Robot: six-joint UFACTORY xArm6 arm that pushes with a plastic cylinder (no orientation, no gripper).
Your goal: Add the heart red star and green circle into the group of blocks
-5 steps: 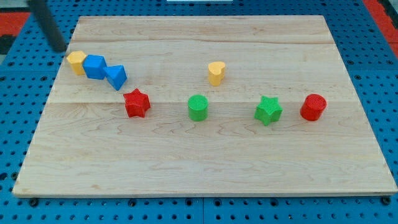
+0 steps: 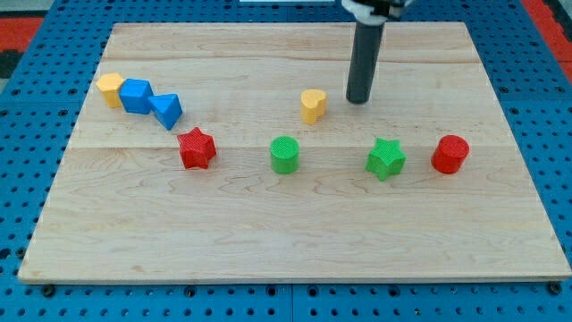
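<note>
My tip (image 2: 358, 99) rests on the board just to the right of the yellow heart (image 2: 312, 105), a small gap between them. The red star (image 2: 197, 148) lies left of centre. The green circle (image 2: 285, 154) lies below the heart. The group sits at the upper left: a yellow block (image 2: 111, 89), a blue block (image 2: 137, 96) and a blue triangular block (image 2: 167, 110), touching in a row. The red star is just below and right of the blue triangular block, slightly apart from it.
A green star (image 2: 385, 158) and a red cylinder (image 2: 450, 154) lie at the right of the wooden board (image 2: 295, 241). A blue perforated surface surrounds the board.
The rod has swept from the board's upper left corner, near the yellow block, across to the right of the yellow heart. No block has moved.
</note>
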